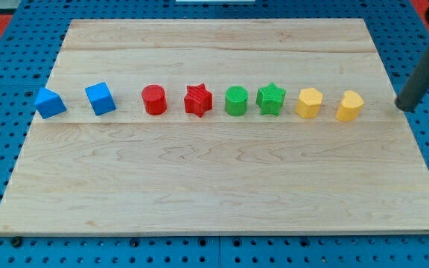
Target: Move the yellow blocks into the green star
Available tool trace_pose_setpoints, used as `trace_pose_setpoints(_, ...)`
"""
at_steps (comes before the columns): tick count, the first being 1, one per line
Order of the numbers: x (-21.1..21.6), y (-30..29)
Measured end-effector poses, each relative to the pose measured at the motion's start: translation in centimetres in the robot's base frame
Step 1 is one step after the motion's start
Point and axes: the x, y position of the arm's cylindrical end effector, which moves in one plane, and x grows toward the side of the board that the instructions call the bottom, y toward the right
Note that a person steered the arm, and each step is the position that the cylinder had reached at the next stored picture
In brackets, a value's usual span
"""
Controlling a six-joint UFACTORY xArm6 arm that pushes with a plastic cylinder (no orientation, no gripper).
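Approach step, I judge: my tip (404,108), a bare rod with no jaws, sits right of the yellow heart block (349,106); next, push leftward through the yellow hexagon block (309,103) toward the green star (270,99).

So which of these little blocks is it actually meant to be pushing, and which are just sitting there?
Part of the job:
yellow hexagon block
yellow heart-like block
green star
my tip, at the view's right of the row, touching nothing

Just lying about:
green cylinder
red star
red cylinder
two blue blocks
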Motion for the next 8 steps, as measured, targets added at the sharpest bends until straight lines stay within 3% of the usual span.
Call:
trace_pose_setpoints(1, 0.3, -3.7)
trace_pose_setpoints(5, 0.3, -5.7)
trace_pose_setpoints(8, 1.5, -12.7)
